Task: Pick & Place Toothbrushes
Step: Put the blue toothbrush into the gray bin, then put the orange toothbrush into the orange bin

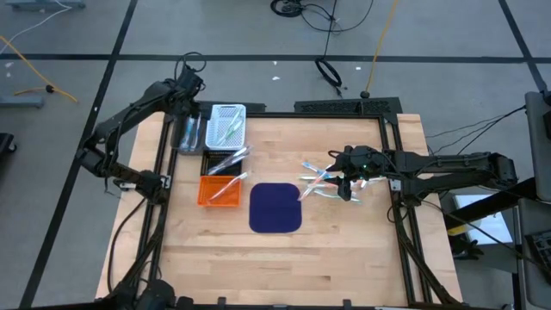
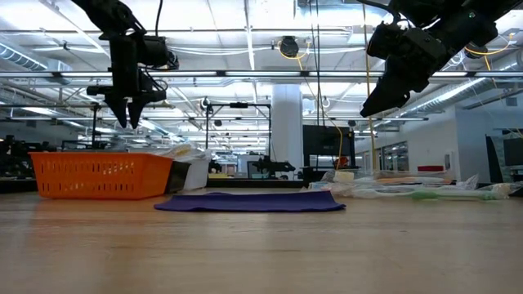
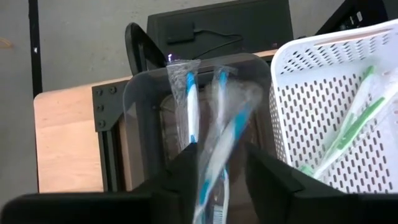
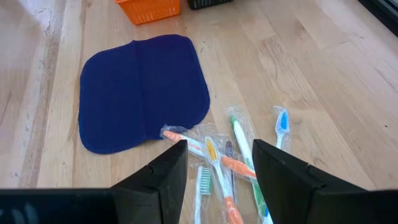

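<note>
My left gripper point(image 3: 219, 171) hangs open over the clear grey basket point(image 3: 138, 93) at the table's far left. A wrapped blue toothbrush point(image 3: 229, 134) stands slanted between its fingers, blurred, its upper end over the basket. Another blue toothbrush point(image 3: 191, 102) lies in that basket. My right gripper point(image 4: 217, 165) is open above several wrapped toothbrushes point(image 4: 233, 155) that lie flat on the wood, right of the dark blue mat point(image 4: 140, 90). In the high view the left gripper point(image 1: 190, 112) is at the far left and the right gripper point(image 1: 344, 176) is over the pile point(image 1: 327, 185). My left gripper points steeply down over the grey basket. The wrapped blue toothbrush point(image 3: 214, 171) passes between its fingers, and the gap is wider than the toothbrush. I cannot tell whether either finger touches it.
A white basket point(image 1: 226, 125) with green toothbrushes point(image 3: 351, 121) stands beside the grey one. Nearer are a black basket point(image 1: 225, 160) and an orange basket point(image 1: 219, 190), both holding toothbrushes. Bare wood lies in front of the mat point(image 1: 275, 207). A black frame rims the table.
</note>
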